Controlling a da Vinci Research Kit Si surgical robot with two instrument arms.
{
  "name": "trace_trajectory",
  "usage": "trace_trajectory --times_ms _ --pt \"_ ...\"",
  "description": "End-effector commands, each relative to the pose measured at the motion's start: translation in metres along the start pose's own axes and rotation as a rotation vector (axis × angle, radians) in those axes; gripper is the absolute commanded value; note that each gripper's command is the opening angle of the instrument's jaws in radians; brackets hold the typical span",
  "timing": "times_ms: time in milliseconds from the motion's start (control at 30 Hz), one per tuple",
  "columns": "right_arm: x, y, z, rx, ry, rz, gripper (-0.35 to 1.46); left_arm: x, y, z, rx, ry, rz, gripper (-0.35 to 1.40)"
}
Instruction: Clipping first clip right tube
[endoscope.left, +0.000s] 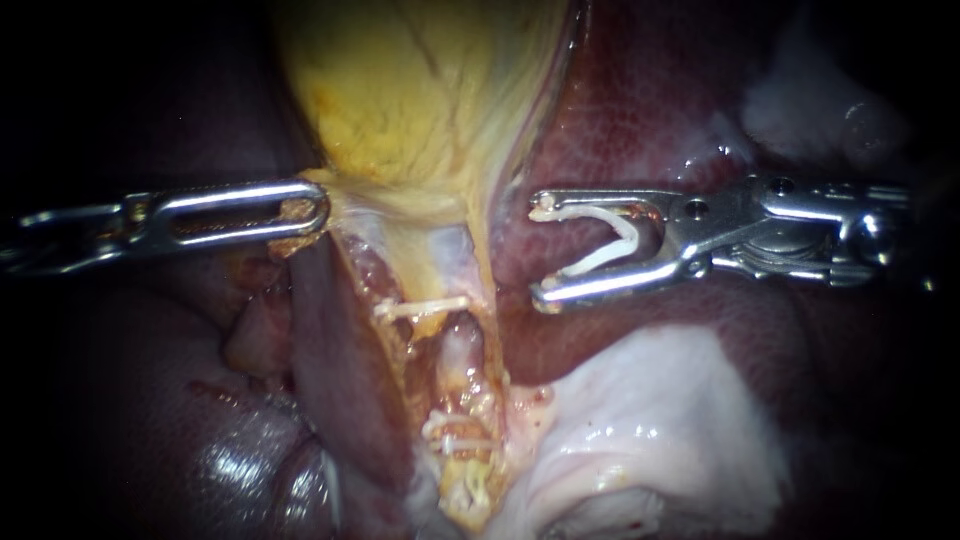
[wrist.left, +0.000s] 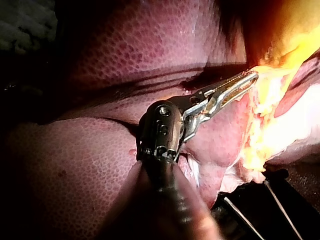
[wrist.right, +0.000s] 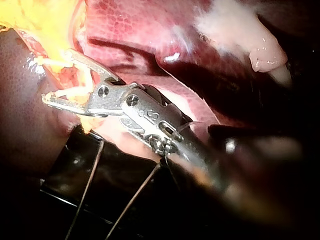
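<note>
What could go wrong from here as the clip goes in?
1. The right instrument carries the loaded clip in wide-spread jaws over the liver, short of the tube. Advancing could snag the liver.
2. An upper clip and a lower clip already sit there, and the new one might land on them.
3. The left instrument grips the gallbladder edge. A slip would probably slacken the field.

The endoscope looks close onto the gallbladder (endoscope.left: 420, 100), with the left instrument (endoscope.left: 318, 210) and right instrument (endoscope.left: 540, 252) entering from opposite sides. Each wrist camera sits close behind its own hand, facing along the shaft to the tissue ahead. All views share the yellow gallbladder edge; the clip (endoscope.left: 628, 228) shows in the endoscope and right wrist views.
</note>
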Motion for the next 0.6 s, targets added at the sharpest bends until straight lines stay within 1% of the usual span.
trace_trajectory --times_ms 33,167,267,367,433,533,600 --pt "0.0 0.0 0.0 0.0 0.0 0.0 0.6 0.0 0.0 0.0 0.0 0.0 0.0 -0.35" --pt "0.0 0.0 0.0 0.0 0.0 0.0 0.6 -0.0001 0.0 -0.0001 0.001 0.0 0.0 -0.35" --pt "0.0 0.0 0.0 -0.001 0.0 0.0 0.6 -0.0007 -0.0002 -0.0006 0.003 0.003 -0.004 -0.35" --pt "0.0 0.0 0.0 -0.001 0.0 0.0 0.6 -0.0019 -0.0004 -0.0015 0.011 0.009 -0.01 -0.35" --pt "-0.0001 0.0 0.0001 -0.001 0.0 -0.001 0.6 -0.0028 -0.0006 -0.0024 0.007 0.009 -0.016 -0.35" --pt "-0.0003 0.0001 0.0001 -0.001 0.0 -0.002 0.6 -0.004 -0.0008 -0.0035 0.001 0.0 -0.023 -0.35" --pt "-0.0004 0.0001 0.0002 -0.001 0.0 -0.003 0.6 -0.0044 -0.0007 -0.004 0.0 -0.007 -0.02 -0.35"
